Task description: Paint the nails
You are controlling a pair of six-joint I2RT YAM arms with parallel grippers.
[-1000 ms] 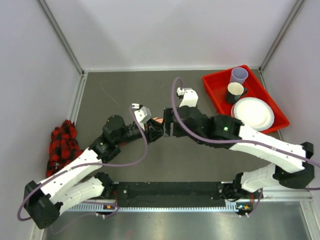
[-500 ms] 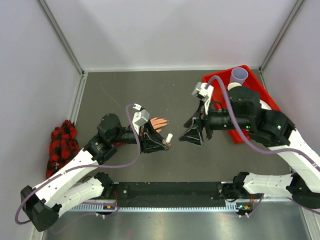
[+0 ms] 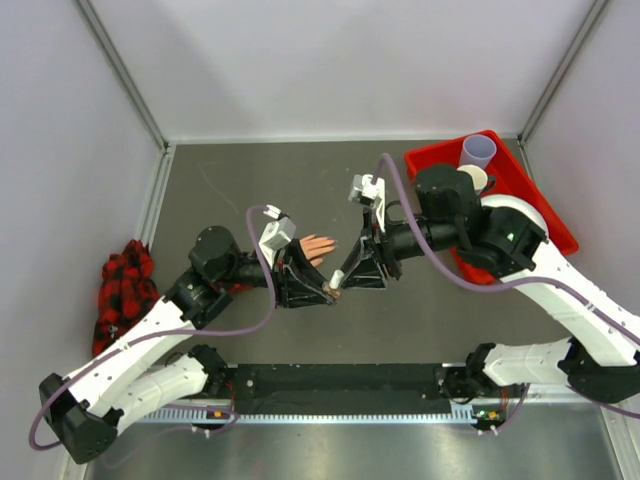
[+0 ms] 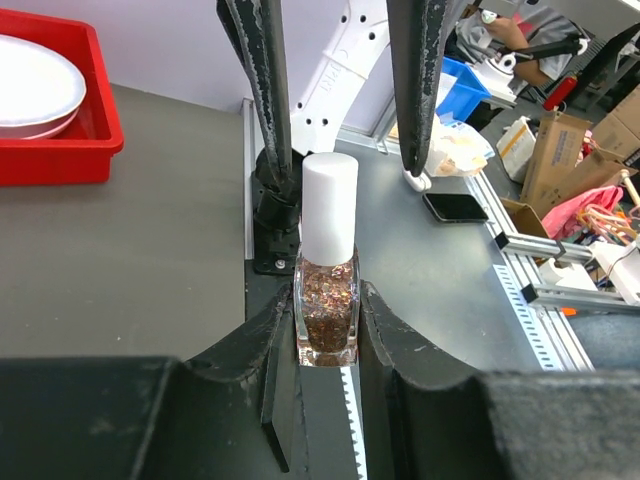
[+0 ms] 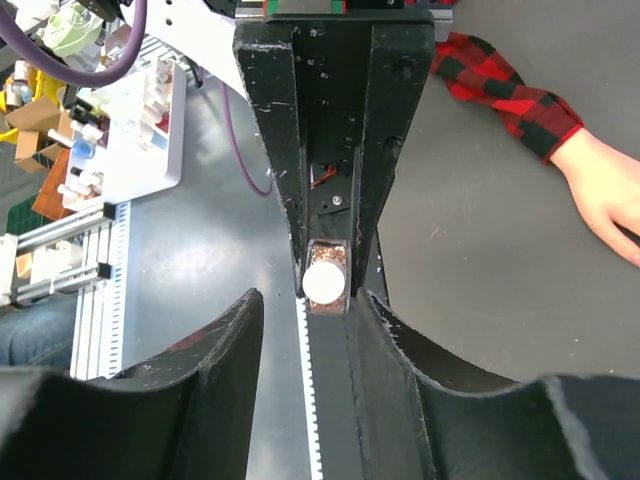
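The right gripper (image 5: pixel 310 298) has swung back from the red tray (image 3: pixel 425 165) and now straddles, spread, the white cap (image 4: pixel 329 205) of the polish bottle (image 4: pixel 326 305), which the left gripper (image 4: pixel 325 345) pinches. Uncapping looks imminent. The nails (image 3: pixel 330 244) wait on the mannequin hand (image 3: pixel 316 246), on the tabletop (image 3: pixel 250 180) just beside.

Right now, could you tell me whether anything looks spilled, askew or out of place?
Nothing looks spilled: the nail polish bottle is capped and held in the left gripper. One oddity: plaid cloth heaped beside the left wall.
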